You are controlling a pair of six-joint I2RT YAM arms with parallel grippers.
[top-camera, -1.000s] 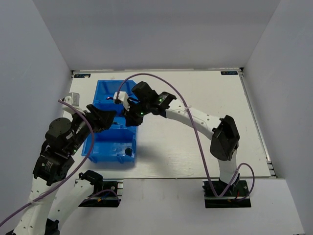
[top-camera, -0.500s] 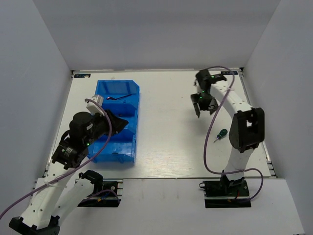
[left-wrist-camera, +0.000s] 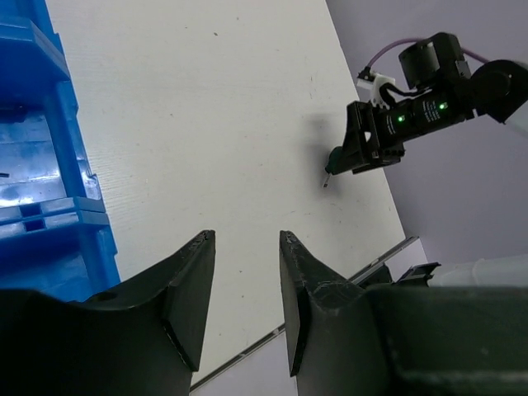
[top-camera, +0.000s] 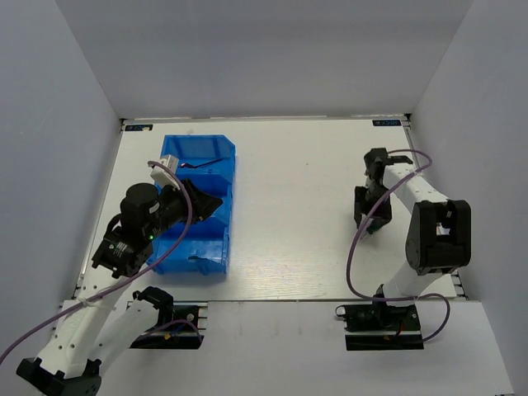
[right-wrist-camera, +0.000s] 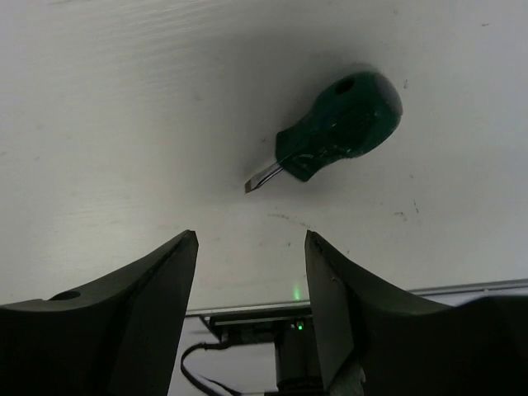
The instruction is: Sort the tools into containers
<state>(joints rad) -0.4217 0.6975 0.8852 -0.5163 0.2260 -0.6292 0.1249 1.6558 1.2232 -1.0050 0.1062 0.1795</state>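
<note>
A stubby green-handled screwdriver (right-wrist-camera: pixel 338 128) lies flat on the white table at the right, blade pointing to the lower left in the right wrist view. My right gripper (right-wrist-camera: pixel 250 237) hangs just short of it, open, with nothing between its fingers. From above, that gripper (top-camera: pixel 369 219) covers most of the screwdriver. The blue three-compartment bin (top-camera: pixel 169 247) stands at the left. A dark hex key (top-camera: pixel 202 163) lies in its far compartment. My left gripper (top-camera: pixel 213 202) hovers over the bin's right side, open and empty (left-wrist-camera: pixel 246 235).
The left wrist view shows the bin's wall (left-wrist-camera: pixel 70 140) at the left and the right gripper (left-wrist-camera: pixel 367 144) far across the bare table. The table's right edge (top-camera: pixel 433 206) runs close to the right arm. Grey walls enclose the table.
The right arm left the bin, swung to the far right and came down over the green-handled screwdriver, its jaws going from shut to open. The left arm moved slightly right and lower over the bin.
</note>
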